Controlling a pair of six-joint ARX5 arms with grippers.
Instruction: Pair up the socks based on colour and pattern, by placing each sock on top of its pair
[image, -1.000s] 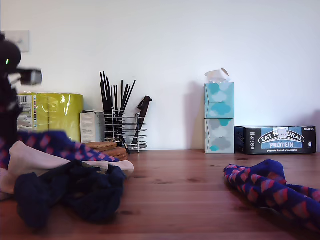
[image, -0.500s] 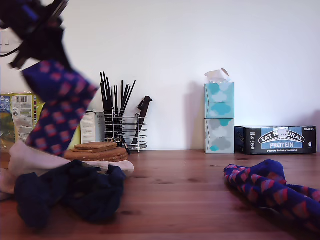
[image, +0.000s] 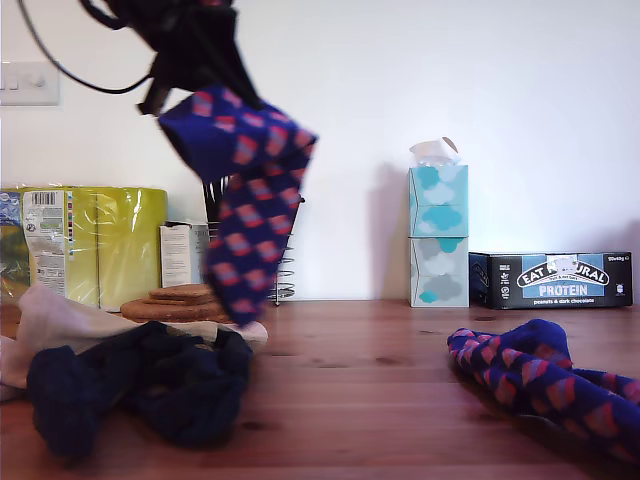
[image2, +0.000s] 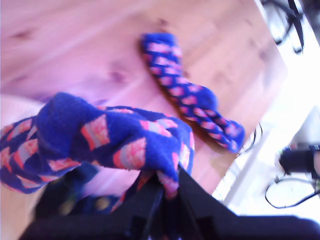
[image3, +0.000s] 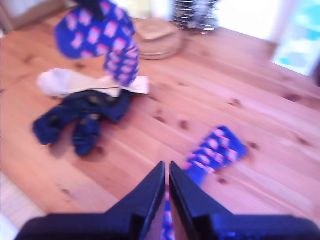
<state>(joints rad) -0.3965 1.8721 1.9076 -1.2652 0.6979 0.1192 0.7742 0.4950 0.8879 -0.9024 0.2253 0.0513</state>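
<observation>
Wooden table (image: 400, 380): my first gripper (image2: 167, 192) pinches one checked sock (image: 245, 190) aloft, its mate (image: 540, 385) lying apart; my second gripper (image3: 167, 172) hangs closed, empty. Nothing paired yet.

A sock (image: 245, 200) is hung above the tabletop's (image: 380, 380) exterior-view left, over a sock pile (image: 140, 385); another sock (image: 540, 380) is laid at the exterior view's right.

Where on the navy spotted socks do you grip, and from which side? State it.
Grip the navy spotted socks at the loose end that sticks out of the heap, away from the pale sock. Come straight down from above. They lie crumpled low on the table, so a sideways approach would probably push them along.
</observation>
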